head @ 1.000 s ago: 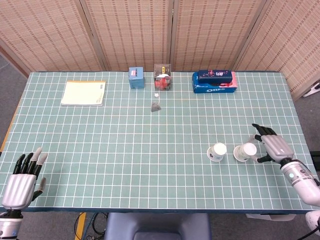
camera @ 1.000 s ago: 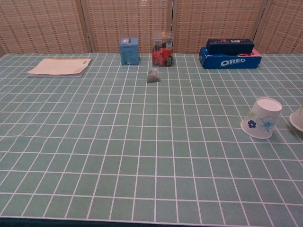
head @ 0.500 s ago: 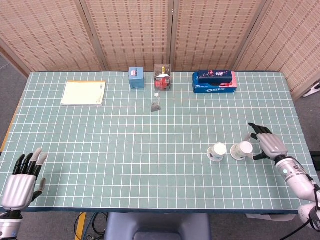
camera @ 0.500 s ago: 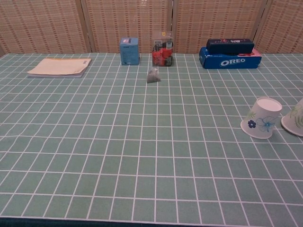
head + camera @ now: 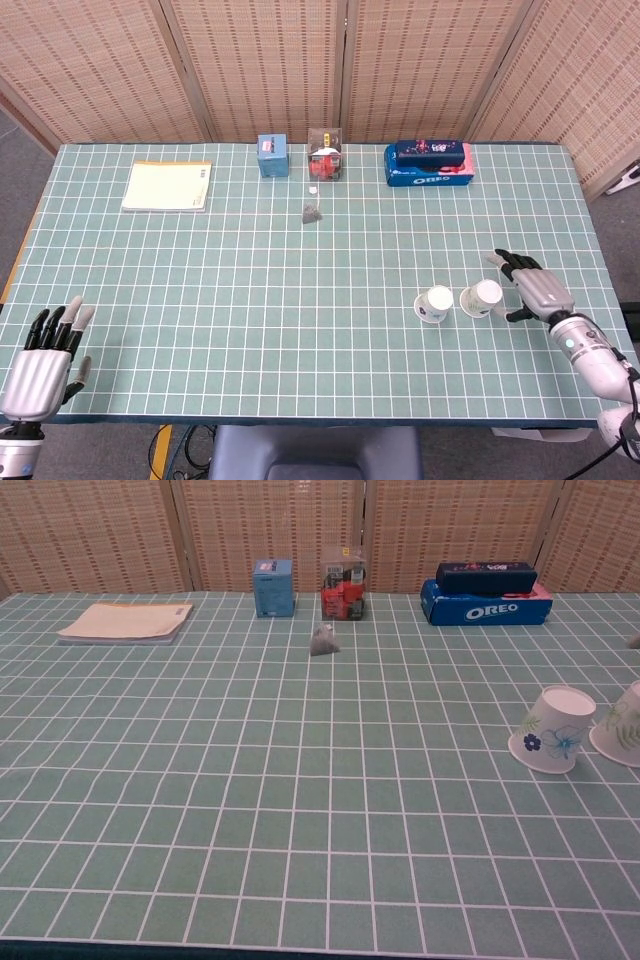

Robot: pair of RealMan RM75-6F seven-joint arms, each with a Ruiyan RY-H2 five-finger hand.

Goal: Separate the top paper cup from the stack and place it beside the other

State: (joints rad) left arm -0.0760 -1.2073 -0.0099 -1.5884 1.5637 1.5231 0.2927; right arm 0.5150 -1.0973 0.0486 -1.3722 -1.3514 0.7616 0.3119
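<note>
The right hand (image 5: 532,287), fingers spread, sits just beside one paper cup (image 5: 483,298) (upside down). The other cup (image 5: 434,304) stands near it; the left hand (image 5: 42,362) rests spread apart.

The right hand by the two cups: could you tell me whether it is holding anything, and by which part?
Nothing. The right hand is open beside the second paper cup, fingers spread.
</note>
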